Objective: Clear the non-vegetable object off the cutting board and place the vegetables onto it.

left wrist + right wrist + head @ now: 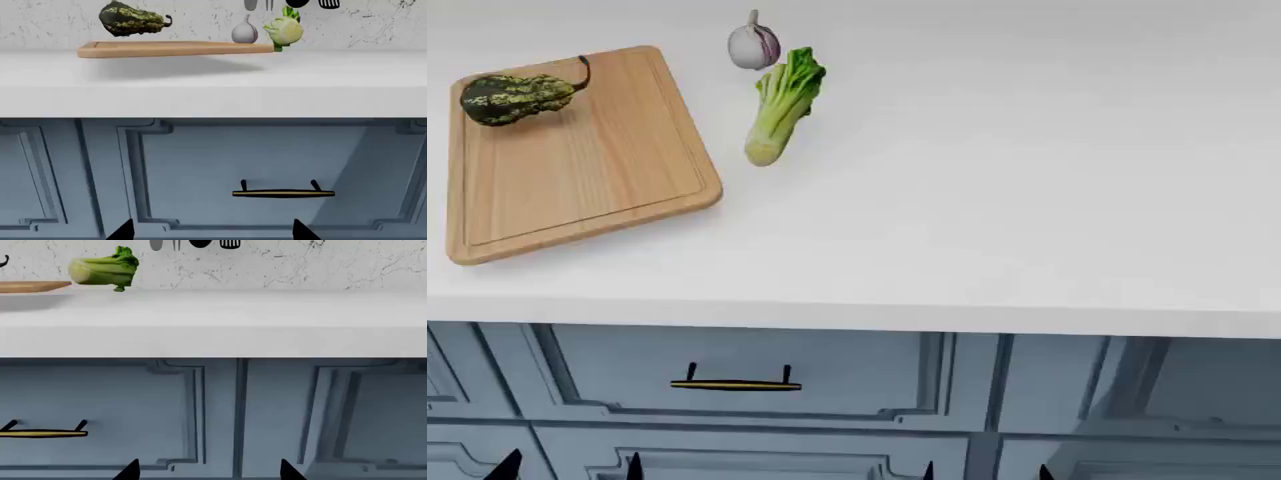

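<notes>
On the white bench (988, 200), nothing of the task is done yet. The gourd (514, 98) is seen lying on the cutting board (587, 170), at its far left corner, stem toward the board's far edge. The bok choy (781, 105) is found off the board, just beside its right edge, leaves pointing away. The garlic bulb (753, 45) is set near the leafy tip, also on bare bench.

Left to do: gourd to be cleared off, then bok choy and garlic placed on the board.

Both arms are held low, in front of the blue drawer fronts (827, 375), well apart from every object. For the left pincer (212, 232) and right pincer (208, 471), only two dark tips each are shown, set apart, nothing between them: judged open and empty.

The gourd is judged the likely first target, on the left arm's side.
</notes>
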